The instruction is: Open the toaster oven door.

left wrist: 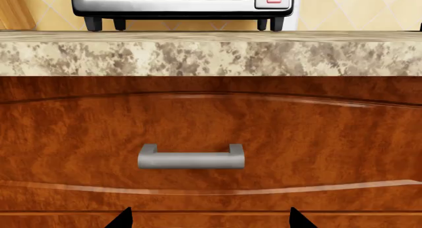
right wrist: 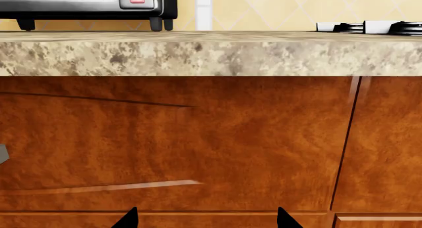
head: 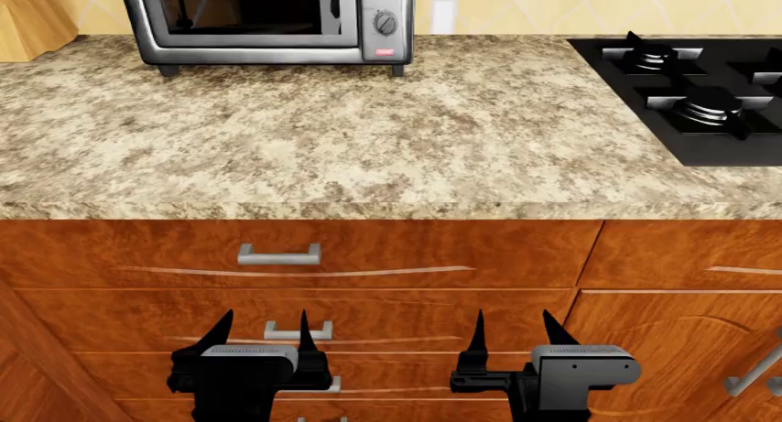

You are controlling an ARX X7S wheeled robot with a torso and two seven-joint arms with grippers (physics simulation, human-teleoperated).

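Note:
The toaster oven [head: 385,1] stands at the back left of the granite counter, its top cut off by the head view's edge. Its door [head: 251,10] with dark glass is shut; the handle is out of view. One knob and the red label show on its right panel. Its underside and black feet show in the left wrist view [left wrist: 181,8] and the right wrist view [right wrist: 86,3]. My left gripper [head: 263,335] and right gripper [head: 511,335] are open and empty, low in front of the drawers, well below and short of the oven.
The granite counter [head: 366,129] has a black gas hob [head: 690,92] at its right and a wooden block [head: 31,19] at its far left. Wooden drawers with steel handles [head: 278,254] face the grippers; one handle shows in the left wrist view [left wrist: 191,157].

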